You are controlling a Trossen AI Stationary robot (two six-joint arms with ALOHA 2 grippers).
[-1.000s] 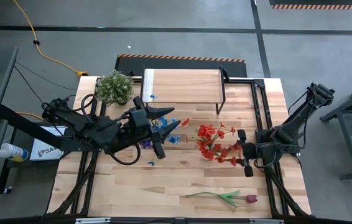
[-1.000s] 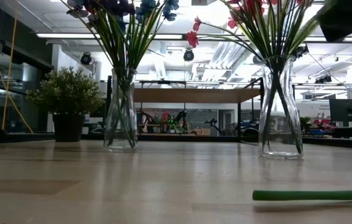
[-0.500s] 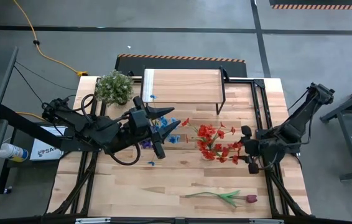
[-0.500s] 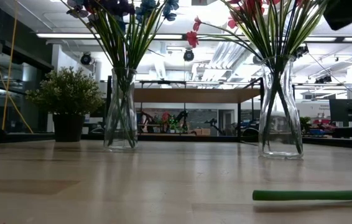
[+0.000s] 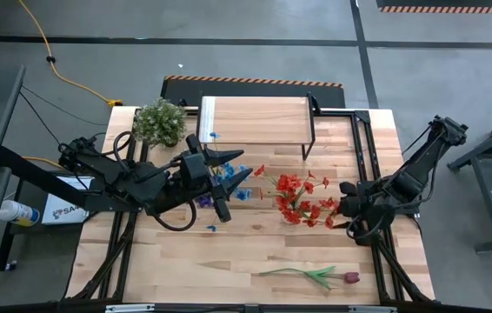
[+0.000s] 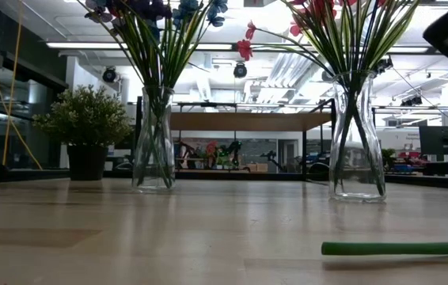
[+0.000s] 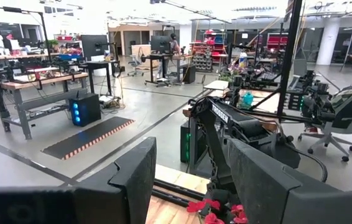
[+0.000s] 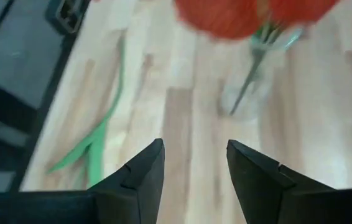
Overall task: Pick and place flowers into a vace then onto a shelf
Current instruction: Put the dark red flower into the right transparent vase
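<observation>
High view: my right hand (image 5: pixel 348 211) is spread, empty; the lying flower (image 5: pixel 311 275) looks light, so I take its stiff stem.

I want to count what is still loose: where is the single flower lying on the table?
In the high view the loose flower lies flat near the table's front edge, right of centre, in front of the vase of red flowers and below the right gripper.

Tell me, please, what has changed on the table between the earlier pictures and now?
Only the right hand moved: it pulled back from the red flowers toward the table's right edge and turned, fingers open and empty. Nothing was grasped or released. The left hand over the blue flowers, both vases, the lying tulip and the shelf stayed as they were.
</observation>
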